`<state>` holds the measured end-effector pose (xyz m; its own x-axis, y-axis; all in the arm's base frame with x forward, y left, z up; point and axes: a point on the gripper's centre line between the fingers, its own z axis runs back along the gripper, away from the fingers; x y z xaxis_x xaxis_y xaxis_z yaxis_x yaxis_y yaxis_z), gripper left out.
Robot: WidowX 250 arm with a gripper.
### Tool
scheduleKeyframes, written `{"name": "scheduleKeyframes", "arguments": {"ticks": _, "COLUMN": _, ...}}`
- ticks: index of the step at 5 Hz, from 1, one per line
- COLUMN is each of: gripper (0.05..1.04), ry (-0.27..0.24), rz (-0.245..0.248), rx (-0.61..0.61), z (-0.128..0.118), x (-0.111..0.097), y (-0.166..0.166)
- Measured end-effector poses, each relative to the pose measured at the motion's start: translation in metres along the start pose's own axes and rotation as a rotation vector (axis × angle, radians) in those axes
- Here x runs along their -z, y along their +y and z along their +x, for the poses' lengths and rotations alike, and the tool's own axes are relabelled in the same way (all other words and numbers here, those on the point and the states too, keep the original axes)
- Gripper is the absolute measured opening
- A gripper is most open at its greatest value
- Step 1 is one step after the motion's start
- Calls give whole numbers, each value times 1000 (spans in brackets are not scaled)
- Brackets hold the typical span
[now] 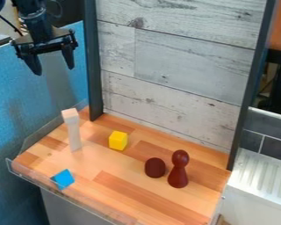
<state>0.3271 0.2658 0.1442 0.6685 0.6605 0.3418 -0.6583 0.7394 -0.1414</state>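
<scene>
Hanging at the upper left, the black fingers [49, 66] are spread wide, holding and touching nothing.

Glossy vs matt on wood-look top
Butcher-block-look tabletop [116, 169], smooth, satin; on it dk red pawn-shaped piece [178, 171] is glossy, yellow cube [118, 140] smooth, matt. Behind tabletop: panel [189, 66], rough weathered wood look.

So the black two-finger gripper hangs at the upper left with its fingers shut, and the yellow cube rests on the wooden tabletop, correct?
Not quite: the camera view shows the black gripper open, its fingers apart. It does hang upper left, and the yellow cube rests on the wooden tabletop.
</scene>
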Motion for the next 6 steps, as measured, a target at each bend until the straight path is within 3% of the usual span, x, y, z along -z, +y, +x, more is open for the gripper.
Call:
{"name": "scheduleKeyframes", "arguments": {"ticks": 2, "gripper": 1001, "ry": 72, "rz": 18, "rx": -46, "z": -9, "x": 33, "y": 6}}
{"name": "scheduleKeyframes", "arguments": {"ticks": 3, "gripper": 1001, "ry": 82, "rz": 52, "rx": -69, "z": -11, "x": 50, "y": 8}}
{"name": "scheduleKeyframes", "arguments": {"ticks": 4, "gripper": 1000, "ry": 10, "rz": 157, "rx": -70, "z": -12, "x": 63, "y": 5}}
{"name": "scheduleKeyframes", "arguments": {"ticks": 5, "gripper": 1001, "ry": -20, "rz": 207, "rx": -67, "z": -12, "x": 66, "y": 4}}
{"name": "scheduleKeyframes", "arguments": {"ticks": 6, "gripper": 1000, "ry": -21, "rz": 227, "rx": -85, "z": -13, "x": 69, "y": 6}}
